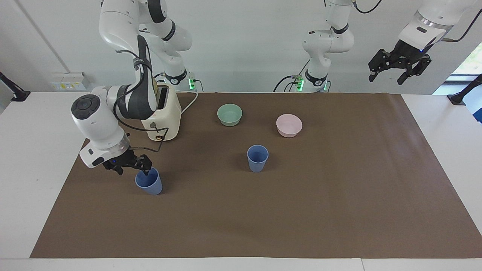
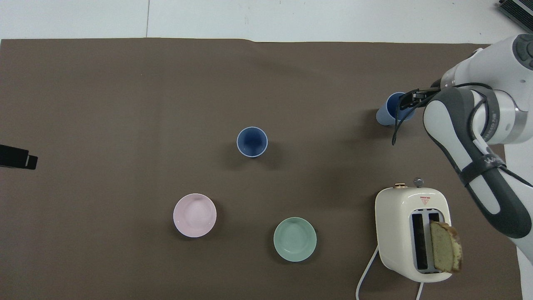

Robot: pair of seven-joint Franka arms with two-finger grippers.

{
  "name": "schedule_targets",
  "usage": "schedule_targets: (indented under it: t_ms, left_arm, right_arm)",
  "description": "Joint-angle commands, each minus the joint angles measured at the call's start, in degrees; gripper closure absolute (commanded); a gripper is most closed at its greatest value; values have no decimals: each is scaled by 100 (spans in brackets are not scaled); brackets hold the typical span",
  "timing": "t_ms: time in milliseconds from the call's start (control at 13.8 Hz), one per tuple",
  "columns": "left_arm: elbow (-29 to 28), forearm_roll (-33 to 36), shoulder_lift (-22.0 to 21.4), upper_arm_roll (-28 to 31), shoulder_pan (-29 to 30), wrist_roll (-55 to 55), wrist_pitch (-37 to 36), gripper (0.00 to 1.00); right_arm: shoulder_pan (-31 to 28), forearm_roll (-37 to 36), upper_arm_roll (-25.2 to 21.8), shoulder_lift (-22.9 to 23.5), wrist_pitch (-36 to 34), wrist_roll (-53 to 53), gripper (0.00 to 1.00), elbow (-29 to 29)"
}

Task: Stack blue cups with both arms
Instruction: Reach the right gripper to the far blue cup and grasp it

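Two blue cups stand upright on the brown mat. One cup (image 1: 150, 182) (image 2: 391, 110) is toward the right arm's end of the table. The other cup (image 1: 257, 158) (image 2: 252, 141) stands mid-table. My right gripper (image 1: 132, 170) (image 2: 410, 100) is open and low at the first cup's rim, with one finger (image 1: 147, 171) over the cup's mouth. Whether it touches the cup I cannot tell. My left gripper (image 1: 399, 69) (image 2: 16, 156) is open and empty, waiting high over the left arm's end of the table.
A cream toaster (image 1: 163, 120) (image 2: 399, 225) with a slice of bread in it stands nearer to the robots than the first cup. A green bowl (image 1: 229, 114) (image 2: 295, 239) and a pink bowl (image 1: 289, 125) (image 2: 194, 215) sit nearer to the robots than the mid-table cup.
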Motion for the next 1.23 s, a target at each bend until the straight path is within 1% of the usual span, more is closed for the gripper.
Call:
schedule_targets:
  t_ms: [0, 363, 435, 580, 725, 798, 1015, 1160]
  left_arm:
    - [-83, 45, -95, -25, 64, 49, -56, 0]
    - [-83, 45, -95, -43, 64, 49, -56, 0]
    - [-83, 45, -95, -43, 64, 49, -56, 0]
    - [-83, 45, -95, -43, 64, 49, -56, 0]
    - [-83, 45, -95, -43, 64, 49, -56, 0]
    - [-83, 45, -95, -43, 64, 49, -56, 0]
    - [-83, 45, -95, -43, 64, 49, -56, 0]
    - [-83, 45, -95, -42, 64, 49, -56, 0]
  right_arm:
    - [-97, -69, 58, 111, 184, -145, 0, -26]
    - [-88, -69, 67, 102, 87, -145, 0, -17]
    - [-80, -69, 58, 102, 87, -153, 2, -17]
    - [-80, -69, 58, 102, 78, -188, 40, -9]
    - [-80, -69, 58, 93, 70, -346, 82, 9]
    - [-80, -69, 58, 93, 78, -355, 100, 18]
    - [-62, -69, 67, 32, 70, -356, 100, 35]
    - [-44, -51, 67, -91, 70, -347, 100, 44]
